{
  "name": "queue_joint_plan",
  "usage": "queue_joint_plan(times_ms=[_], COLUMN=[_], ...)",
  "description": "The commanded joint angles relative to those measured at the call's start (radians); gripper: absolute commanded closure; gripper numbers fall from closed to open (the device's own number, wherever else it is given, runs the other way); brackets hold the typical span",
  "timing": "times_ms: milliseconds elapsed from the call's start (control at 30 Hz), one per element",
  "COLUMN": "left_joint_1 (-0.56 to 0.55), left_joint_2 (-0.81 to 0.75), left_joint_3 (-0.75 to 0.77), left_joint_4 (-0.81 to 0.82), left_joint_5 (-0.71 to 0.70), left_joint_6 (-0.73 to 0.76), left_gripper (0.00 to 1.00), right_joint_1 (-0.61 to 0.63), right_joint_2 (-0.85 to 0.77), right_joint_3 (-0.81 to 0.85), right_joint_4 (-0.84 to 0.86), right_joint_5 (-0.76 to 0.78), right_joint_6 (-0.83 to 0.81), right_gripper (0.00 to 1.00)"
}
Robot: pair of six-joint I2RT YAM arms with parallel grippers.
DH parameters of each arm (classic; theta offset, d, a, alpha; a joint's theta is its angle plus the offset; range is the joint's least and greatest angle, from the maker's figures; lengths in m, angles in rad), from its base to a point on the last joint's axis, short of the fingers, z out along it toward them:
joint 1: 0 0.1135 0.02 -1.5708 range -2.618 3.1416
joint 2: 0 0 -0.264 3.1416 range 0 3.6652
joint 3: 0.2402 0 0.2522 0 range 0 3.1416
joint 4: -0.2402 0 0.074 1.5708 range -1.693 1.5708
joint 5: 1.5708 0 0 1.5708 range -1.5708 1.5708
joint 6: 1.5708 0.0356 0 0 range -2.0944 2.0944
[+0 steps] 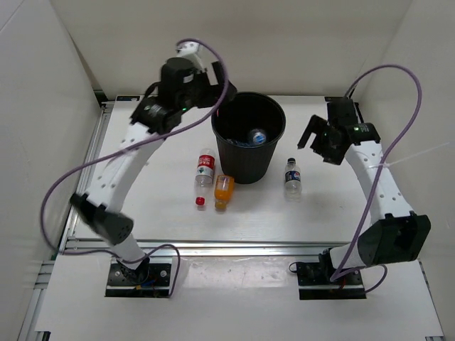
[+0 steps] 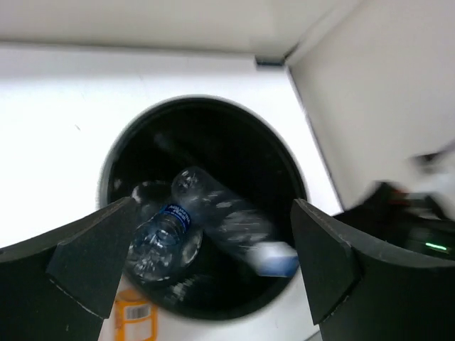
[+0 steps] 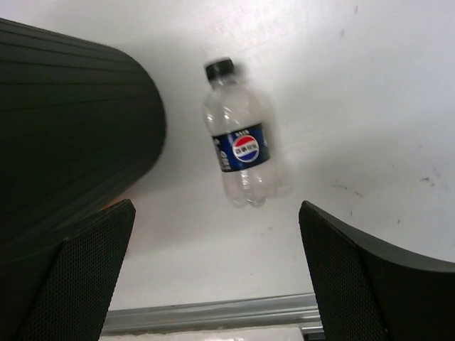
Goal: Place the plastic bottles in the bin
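Starting at the near edge of the desk point(image 1: 170, 227) and working outward. Meet first the orange-filled bottle point(image 1: 224, 190), lying with its long axis roughly 12-to-6, just beside the foot of the bin point(image 1: 245, 167). Find at its 10 o'clock the red-labelled bottle point(image 1: 205, 174), also lengthwise 12-to-6, red cap toward 6. Across at 3 o'clock, past the bin, spot the blue-labelled bottle point(image 1: 293, 177) lying flat, cap toward 12, near the bin wall yet apart from it.

Up at that bottle's 1 o'clock, see the right tool point(image 3: 217, 206), jaws spread wide and holding nothing. From its wrist view, look down on the same bottle: cap at about 11, base toward 5, so lying along the gap between the jaws, not across it. Judge this arm the nearer one for that bottle: likely a descent toward 7 o'clock, with little or no turn of the wrist.

Farther back, look into the bin: two more bottles point(image 2: 167, 238) already inside, one blue-labelled, the other blurred. Above the rim at about 10 o'clock, find the left tool point(image 2: 213, 206), jaws wide apart, gripping nothing.
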Motion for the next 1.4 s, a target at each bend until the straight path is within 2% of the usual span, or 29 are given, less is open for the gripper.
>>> queue_joint_plan(times_ms=[0, 133, 267, 433, 467, 500, 600, 633, 700, 833, 933, 1067, 1167, 1200, 1233, 1267, 1300, 1367], left_joint_1=[0.039, 0.101, 0.124, 0.199, 0.21, 0.22, 0.242, 0.256, 0.283, 0.314, 0.314, 0.299, 0.257, 0.257, 0.245, 0.245, 0.222, 0.202], left_joint_2=[-0.239, -0.35, -0.402, -0.442, -0.457, -0.473, -0.529, -0.539, -0.553, -0.542, -0.522, -0.487, -0.429, -0.413, -0.395, -0.376, -0.338, -0.301], left_joint_3=[-0.082, -0.267, -0.367, -0.498, -0.537, -0.611, -0.708, -0.726, -0.786, -0.84, -0.897, -0.949, -0.963, -0.954, -0.944, -0.926, -0.914, -0.872], left_joint_4=[0.024, -0.04, -0.149, -0.239, -0.239, -0.229, -0.209, -0.209, -0.209, -0.151, -0.065, 0.016, 0.064, 0.073, 0.083, 0.093, 0.107, 0.116], left_joint_5=[-0.121, -0.132, -0.169, -0.204, -0.195, -0.195, -0.186, -0.186, -0.197, -0.158, -0.091, -0.059, -0.059, -0.059, -0.059, -0.059, -0.059, -0.074], left_joint_6=[0.021, 0.021, 0.021, 0.003, 0.003, -0.011, -0.027, -0.049, -0.086, -0.096, -0.105, -0.093, -0.083, -0.083, -0.083, -0.083, -0.083, -0.057], left_gripper=[0.0, 0.0, 0.0, 0.0, 0.0, 0.0, 0.0, 0.0, 0.0, 0.0, 0.0, 0.0, 0.0, 0.0, 0.0, 0.0, 0.0, 0.0], right_joint_1=[-0.023, -0.012, -0.003, -0.003, -0.003, -0.003, -0.003, -0.003, -0.012, -0.012, 0.024, 0.139, 0.227, 0.248, 0.267, 0.297, 0.298, 0.327], right_joint_2=[0.02, 0.192, 0.313, 0.5, 0.516, 0.527, 0.49, 0.435, 0.372, 0.161, 0.033, 0.054, 0.254, 0.293, 0.329, 0.358, 0.402, 0.436], right_joint_3=[-0.105, -0.142, -0.162, -0.121, -0.121, -0.106, -0.096, -0.096, -0.077, 0.029, 0.147, 0.345, 0.715, 0.767, 0.804, 0.822, 0.822, 0.887], right_joint_4=[0.106, 0.134, 0.202, 0.2, 0.2, 0.19, 0.179, 0.167, 0.136, 0.035, 0.059, 0.151, 0.127, 0.111, 0.111, 0.098, 0.079, 0.018], right_joint_5=[-0.109, -0.097, -0.086, -0.086, -0.086, -0.086, -0.077, -0.065, -0.051, -0.023, -0.023, -0.011, -0.011, -0.011, -0.011, -0.029, -0.064, -0.022], right_joint_6=[0.04, 0.031, 0.022, 0.022, 0.022, 0.022, 0.022, 0.022, 0.031, 0.104, 0.152, 0.09, -0.041, -0.087, -0.087, -0.116, -0.125, -0.113], right_gripper=[0.0, 0.0, 0.0, 0.0, 0.04, 0.19, 0.43, 0.48, 0.53, 0.59, 0.59, 0.59, 0.56, 0.54, 0.49, 0.17, 0.0, 0.0])
